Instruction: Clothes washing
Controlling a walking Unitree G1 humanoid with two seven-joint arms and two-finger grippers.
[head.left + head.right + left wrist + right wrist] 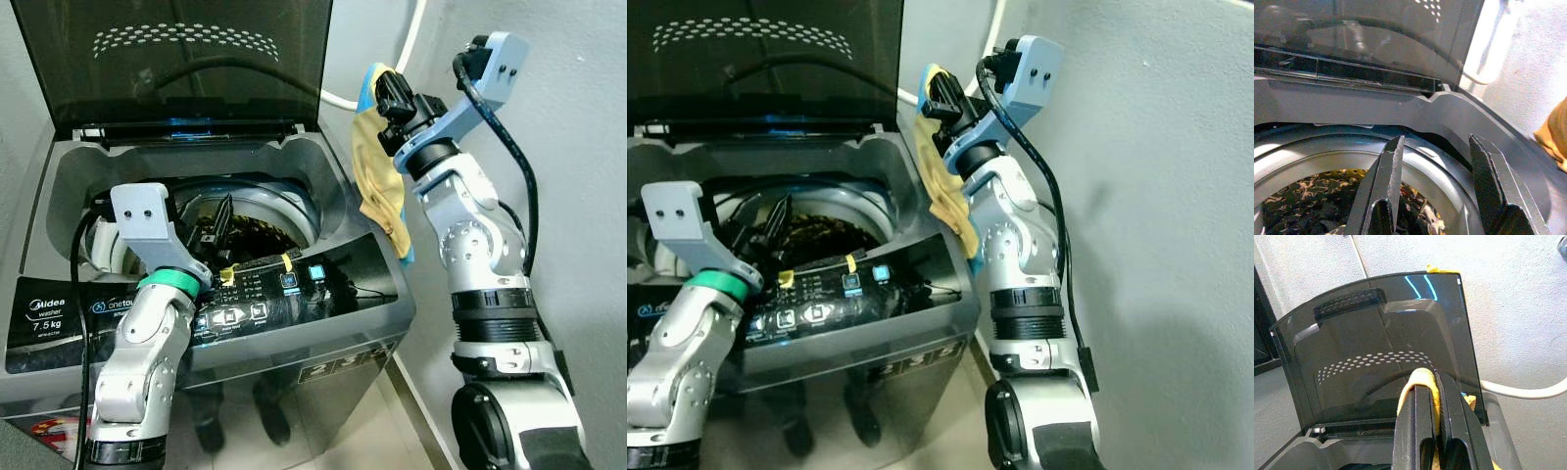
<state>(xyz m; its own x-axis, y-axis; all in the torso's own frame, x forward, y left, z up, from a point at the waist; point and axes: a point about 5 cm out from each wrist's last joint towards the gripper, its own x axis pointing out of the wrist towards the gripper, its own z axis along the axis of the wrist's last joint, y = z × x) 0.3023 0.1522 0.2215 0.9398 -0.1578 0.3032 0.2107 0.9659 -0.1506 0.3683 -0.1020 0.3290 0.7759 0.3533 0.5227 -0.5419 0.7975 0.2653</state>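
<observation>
A grey top-loading washing machine (323, 367) stands before me with its dark lid (186, 59) raised. Dark patterned clothes (257, 235) lie in its drum. My right gripper (390, 90) is held high beside the machine's right rim, shut on a yellow cloth (377, 166) that hangs down outside the tub. In the right wrist view the yellow cloth (1422, 382) is pinched between the two fingers. My left gripper (217, 230) hovers over the drum's front edge, open, with nothing between its fingers (1388, 181). The patterned clothes (1308, 196) lie below it.
A grey wall (1156, 196) closes in on the right, close behind my right arm. A white hose (407, 59) runs along the wall behind the machine. The control panel (255, 294) spans the machine's front edge, under my left wrist.
</observation>
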